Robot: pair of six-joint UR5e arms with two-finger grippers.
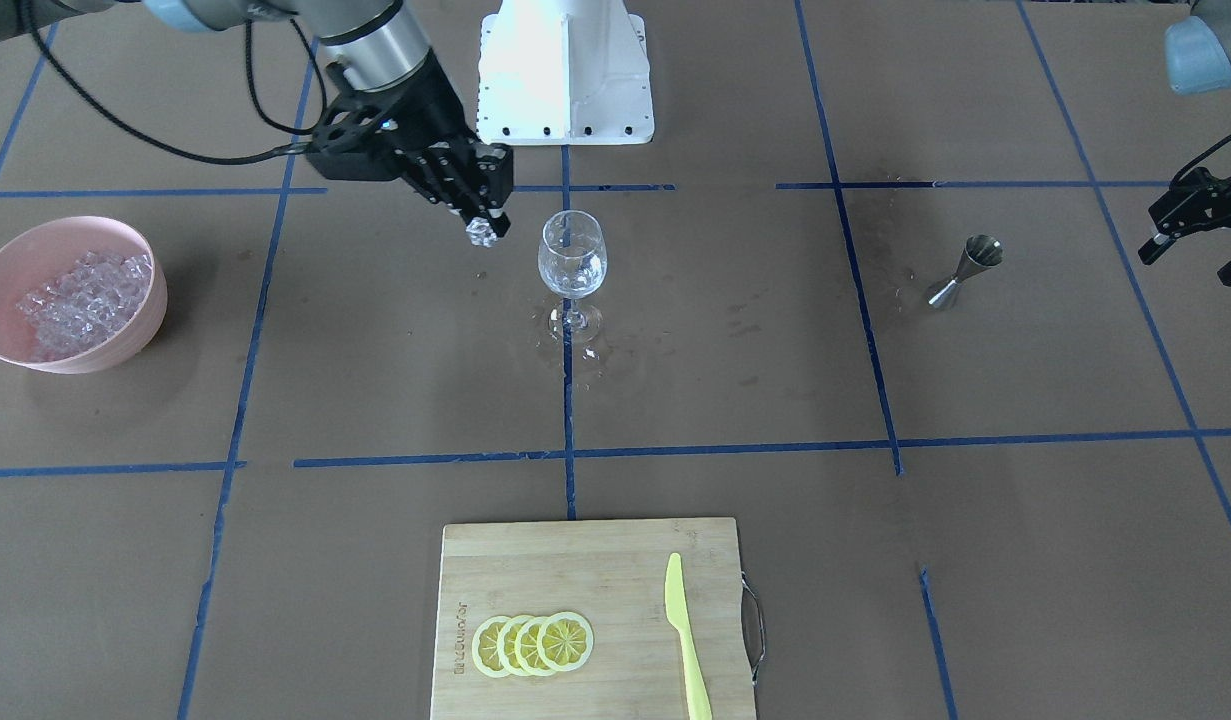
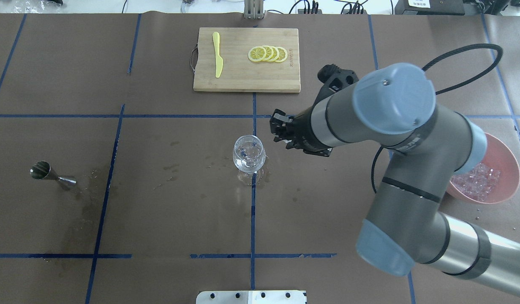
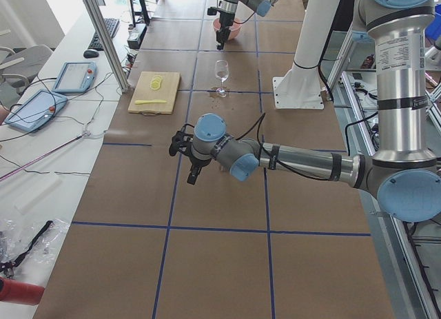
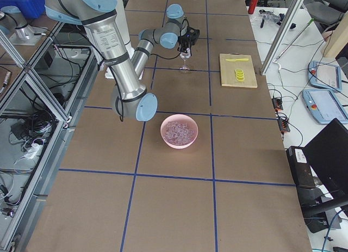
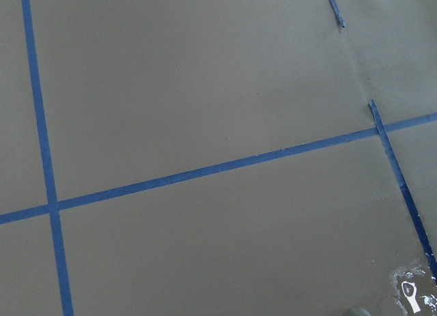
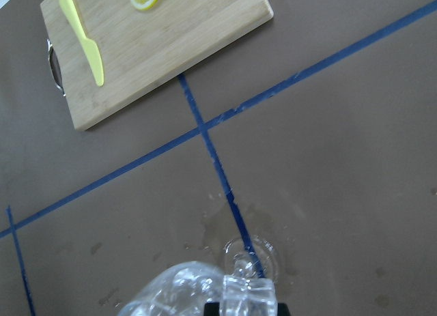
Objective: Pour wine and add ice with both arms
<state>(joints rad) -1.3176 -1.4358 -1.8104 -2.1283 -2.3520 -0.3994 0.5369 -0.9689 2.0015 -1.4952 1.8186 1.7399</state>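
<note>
Clear ice cube (image 6: 249, 295), likely slick and hard, sits pinched between the right fingers (image 1: 480, 200) near the fragile wine glass (image 1: 572, 255); flat faces suit gripping; left fingers (image 1: 1155, 240) spread, empty

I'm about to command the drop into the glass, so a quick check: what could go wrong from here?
1. The ice cube in the right gripper looks beside the wine glass, not over its mouth. Released now, it would likely land on the table.
2. The jaws are near the rim of the tall-stemmed glass, so a nudge could tip it.
</note>
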